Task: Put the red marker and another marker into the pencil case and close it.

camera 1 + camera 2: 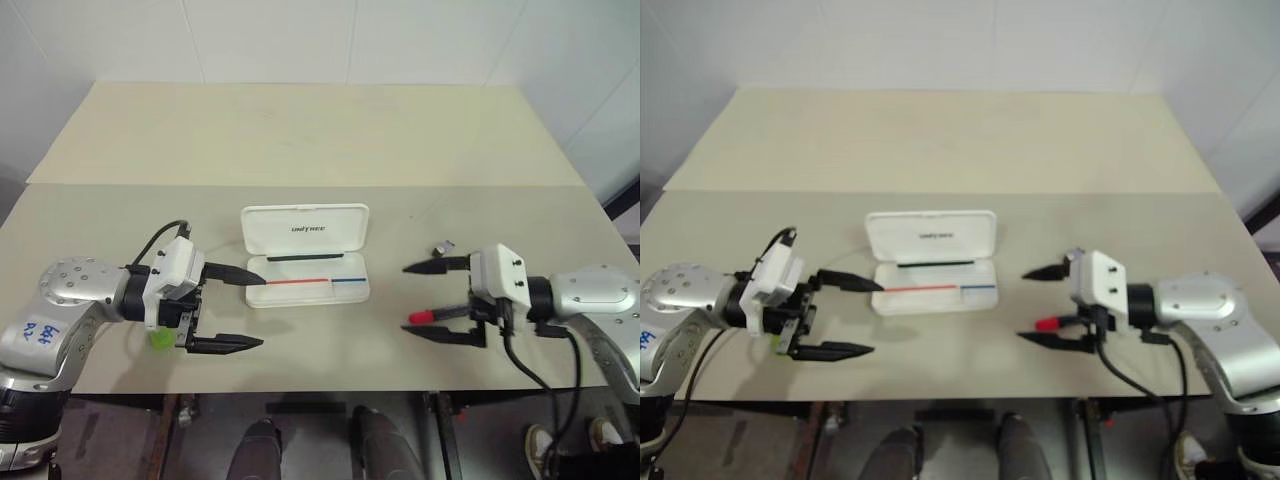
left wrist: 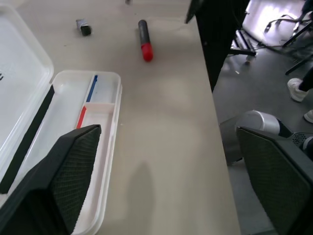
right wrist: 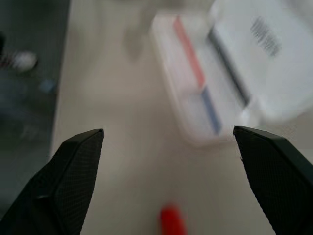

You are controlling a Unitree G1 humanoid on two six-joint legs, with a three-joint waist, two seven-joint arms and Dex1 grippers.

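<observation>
Two grippers, left and right, hover with jaws wide beside the open, empty pencil case. Red marker lies under the right gripper, green marker under the left; picking up comes next.

– Case status?
– I see the pencil case open at mid-tabletop, lid upright, nothing inside. Red marker lies flat right of it; green marker left, mostly hidden

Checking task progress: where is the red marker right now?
The red marker lies on the table on the robot's right, outside the open pencil case, beneath the open right gripper.
</observation>
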